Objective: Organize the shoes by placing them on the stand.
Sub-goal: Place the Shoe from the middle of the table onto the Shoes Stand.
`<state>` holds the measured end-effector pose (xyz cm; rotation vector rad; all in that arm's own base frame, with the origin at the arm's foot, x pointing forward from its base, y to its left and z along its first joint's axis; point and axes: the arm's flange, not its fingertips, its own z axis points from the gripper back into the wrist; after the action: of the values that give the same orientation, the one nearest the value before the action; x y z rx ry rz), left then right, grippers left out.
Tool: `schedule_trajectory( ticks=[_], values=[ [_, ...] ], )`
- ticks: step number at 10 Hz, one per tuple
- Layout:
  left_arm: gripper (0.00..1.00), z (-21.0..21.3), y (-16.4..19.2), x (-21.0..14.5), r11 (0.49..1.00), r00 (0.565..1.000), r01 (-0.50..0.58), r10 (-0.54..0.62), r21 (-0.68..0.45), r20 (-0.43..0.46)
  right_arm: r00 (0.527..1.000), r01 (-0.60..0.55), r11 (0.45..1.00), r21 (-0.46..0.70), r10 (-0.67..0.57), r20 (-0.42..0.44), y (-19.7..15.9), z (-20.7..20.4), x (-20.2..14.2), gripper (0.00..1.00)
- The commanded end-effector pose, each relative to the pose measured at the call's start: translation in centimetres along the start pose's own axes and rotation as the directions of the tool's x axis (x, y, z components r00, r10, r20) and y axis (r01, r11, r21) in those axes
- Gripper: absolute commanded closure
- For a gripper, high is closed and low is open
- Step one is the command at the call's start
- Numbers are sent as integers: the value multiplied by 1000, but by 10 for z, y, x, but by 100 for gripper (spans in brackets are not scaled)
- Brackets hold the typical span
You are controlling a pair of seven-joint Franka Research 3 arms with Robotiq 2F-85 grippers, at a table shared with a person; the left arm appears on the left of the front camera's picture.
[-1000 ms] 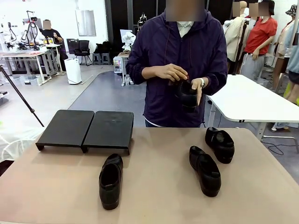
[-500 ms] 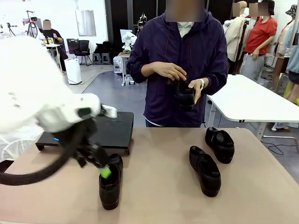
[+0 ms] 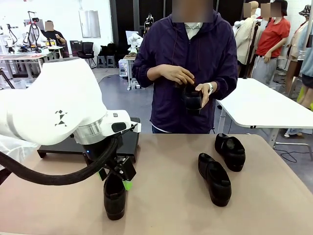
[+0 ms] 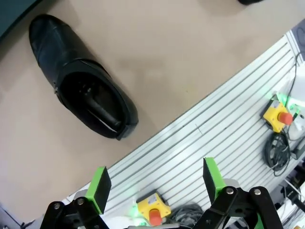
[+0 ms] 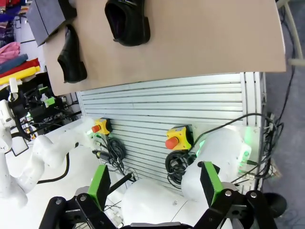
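Observation:
Three black loafers lie on the tan table (image 3: 166, 210): one at the near left (image 3: 114, 198), two at the right (image 3: 215, 178) (image 3: 230, 152). The person across the table holds a fourth shoe (image 3: 193, 100) in both hands. My left gripper (image 3: 115, 180) hangs open just above the near-left shoe's heel end. In the left wrist view that shoe (image 4: 81, 93) lies ahead of my open left gripper (image 4: 156, 180), apart from it. The black stand (image 3: 128, 143) sits at the far left, mostly hidden by my left arm. My right gripper (image 5: 155, 182) is open and off the table, with two shoes (image 5: 127, 21) (image 5: 71, 50) far ahead.
The table's near edge drops to a slatted aluminium base with yellow emergency-stop boxes (image 5: 178, 137) and cables. A white table (image 3: 264, 105) stands behind at the right. The stand's corner (image 5: 47, 14) shows at the far side of the table in the right wrist view.
My left arm has swung in from the left and now hangs over the near-left shoe. The person has shifted the held shoe slightly. The shoes on the table have not moved.

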<state>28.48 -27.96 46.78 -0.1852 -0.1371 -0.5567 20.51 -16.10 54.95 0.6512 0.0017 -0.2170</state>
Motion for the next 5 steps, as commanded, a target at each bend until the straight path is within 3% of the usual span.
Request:
schedule_trajectory(
  ticks=[1, 2, 3, 4, 5],
  values=[
    [0, 6, 3, -12, 1000, 1000, 14, -14, 1, 1, 1000, -26, 1000, -10, 26, -6, -2, 5, 0, 0],
    [0, 0, 0, 0, 1000, 1000, 0, 0, 0, 0, 1000, -26, 1000, -10, 26, -6, -2, 5, 0, 0],
    [0, -9, 1, 19, 969, 974, -227, 226, -97, -25, 1000, -26, 1000, -10, 26, -6, -2, 5, 0, 0],
    [0, -25, -1, 40, 901, 903, -428, 429, -73, 1, 1000, -26, 1000, -10, 26, -6, -2, 5, 0, 0],
    [0, -41, -3, 50, 857, 859, -508, 511, -87, 24, 1000, -26, 1000, -10, 26, -6, -2, 5, 0, 0]
  ],
)
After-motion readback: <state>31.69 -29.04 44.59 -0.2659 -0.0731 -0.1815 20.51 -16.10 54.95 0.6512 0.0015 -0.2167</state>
